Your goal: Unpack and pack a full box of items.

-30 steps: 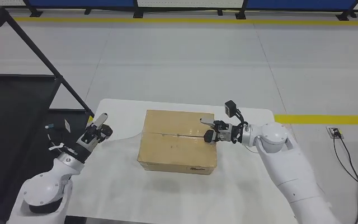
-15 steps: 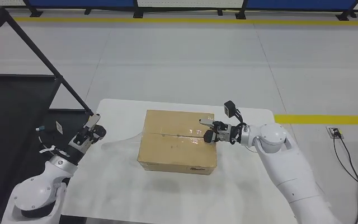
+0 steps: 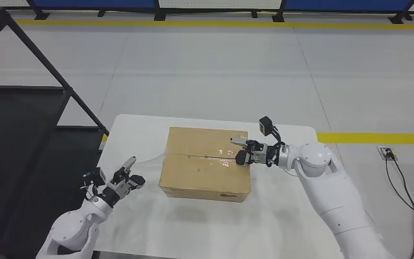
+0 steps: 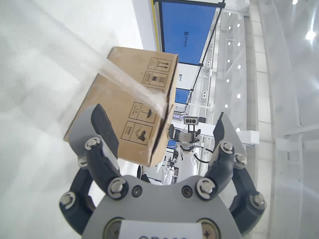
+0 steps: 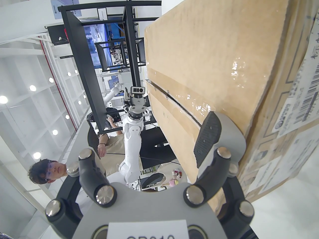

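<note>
A closed brown cardboard box (image 3: 206,163) sits mid-table, its top seam (image 3: 200,155) taped. Clear tape (image 3: 149,157) trails off the box's left end onto the white table (image 3: 278,213). My right gripper (image 3: 240,149) stands open at the box's right edge, straddling the seam end. In the right wrist view one pad (image 5: 208,140) rests by the seam of the box (image 5: 219,58). My left gripper (image 3: 126,176) is open and empty, low over the table a short way from the box's front left corner. From the left wrist, the gripper (image 4: 159,115) faces the box's end (image 4: 132,110) and the tape (image 4: 129,80).
A black metal frame and dark panel (image 3: 39,129) stand just off the table's left side. Bare table lies in front of the box and to its right. Grey floor with yellow lines (image 3: 362,137) lies beyond.
My left arm has swung from the table's left edge down toward the front, and its gripper now points at the box. The right arm and box have stayed put.
</note>
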